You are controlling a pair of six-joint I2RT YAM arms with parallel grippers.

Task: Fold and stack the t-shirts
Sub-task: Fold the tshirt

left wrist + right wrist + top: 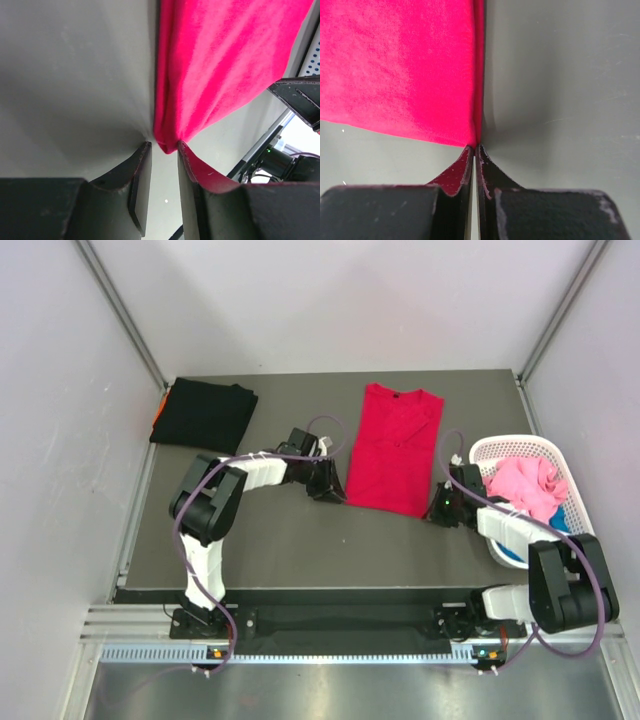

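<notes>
A blue shirt in the basket lies mostly hidden under the pink one.
</notes>
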